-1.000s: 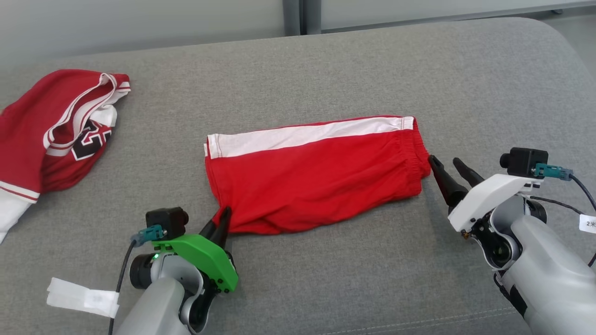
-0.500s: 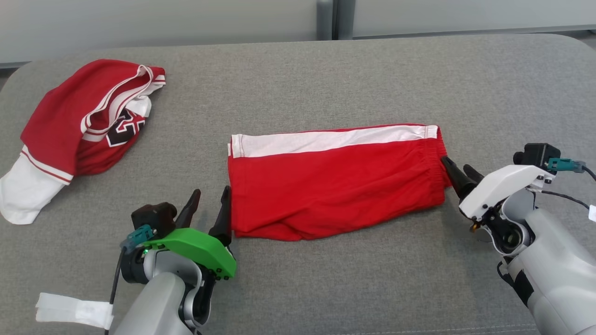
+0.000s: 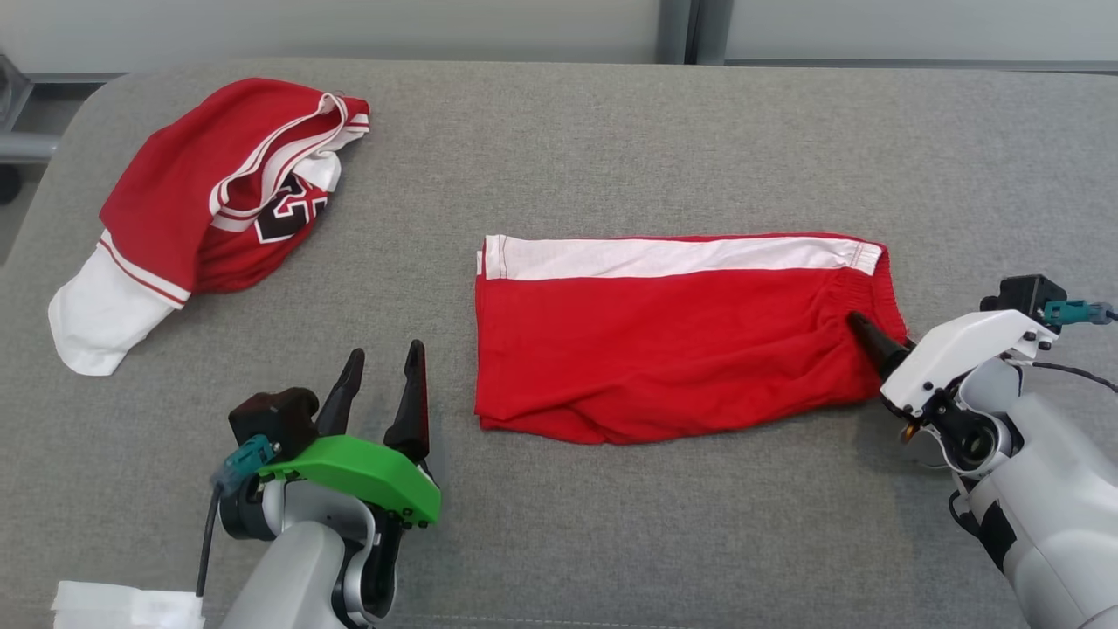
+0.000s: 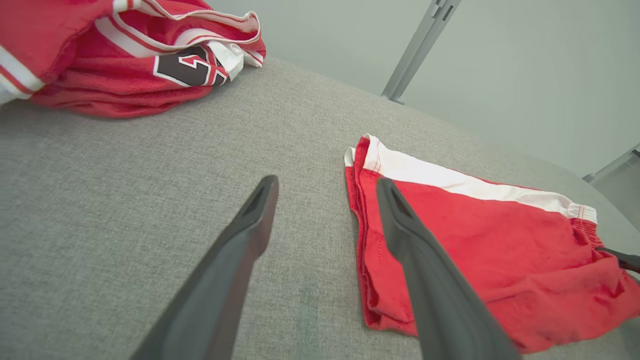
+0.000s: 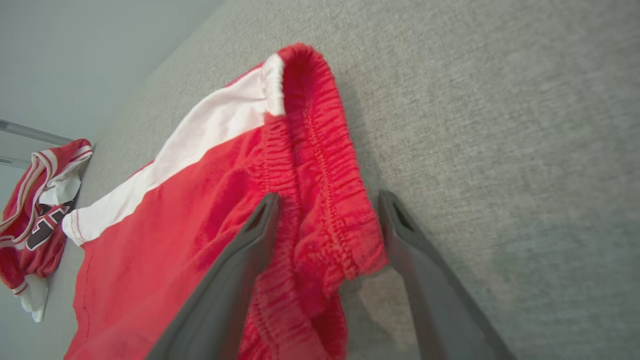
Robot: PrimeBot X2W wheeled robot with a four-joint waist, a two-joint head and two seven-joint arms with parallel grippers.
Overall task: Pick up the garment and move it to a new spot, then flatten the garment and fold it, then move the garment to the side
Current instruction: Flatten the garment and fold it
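Red shorts (image 3: 672, 341) are laid 9-to-3 — waistband (image 5: 320, 165) at 3 o'clock is straddled by the spread right gripper (image 5: 329, 200), nothing pinched yet.

Place: you face what looks like a bare test room or lab.
Surface: a grey fabric-covered pad (image 3: 664, 148) with rounded corners.
Backdrop: plain pale panels (image 3: 349, 26), one grey metal post (image 3: 678, 26).

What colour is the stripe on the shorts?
White. The stripe runs along the far edge of the red shorts; the head view shows it best.
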